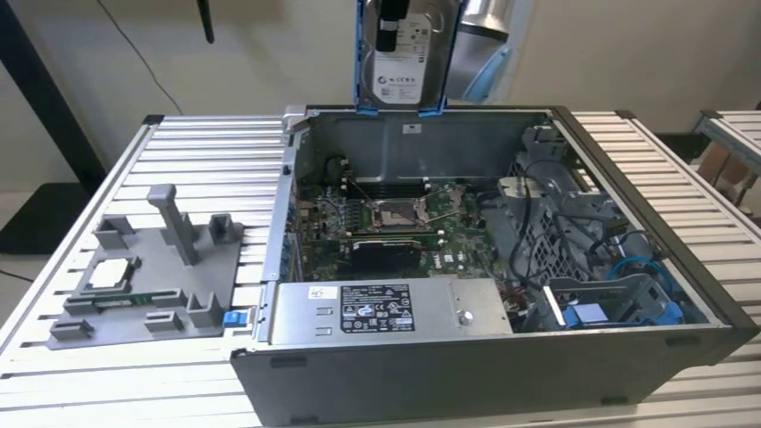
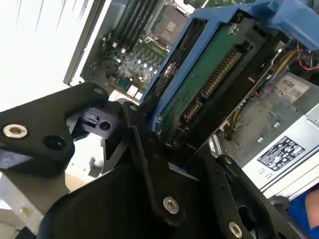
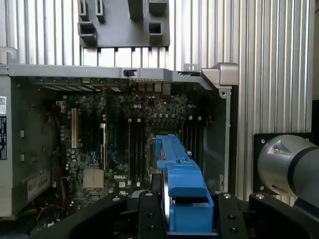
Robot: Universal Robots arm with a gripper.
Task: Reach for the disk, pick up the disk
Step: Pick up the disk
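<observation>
The disk [image 1: 400, 67], a silver drive with a white label in a blue bracket, hangs upright in the air above the back wall of the open computer case [image 1: 476, 366]. My gripper [image 1: 395, 16] is shut on its upper end. In the second wrist view the disk [image 2: 207, 74] shows its green circuit board side, clamped between my gripper's [image 2: 182, 147] black fingers [image 2: 149, 164]. In the first wrist view the disk [image 3: 178, 172] stands edge-on, blue bracket foremost, over the motherboard.
Inside the case lie the motherboard [image 1: 393, 223], a long grey box with a sticker [image 1: 380, 308], cables and a blue drive bay [image 1: 618, 303]. A grey fixture [image 1: 149, 276] holding a small silver chip [image 1: 110, 272] sits on the slatted table [image 1: 202, 152] at the exterior view's left.
</observation>
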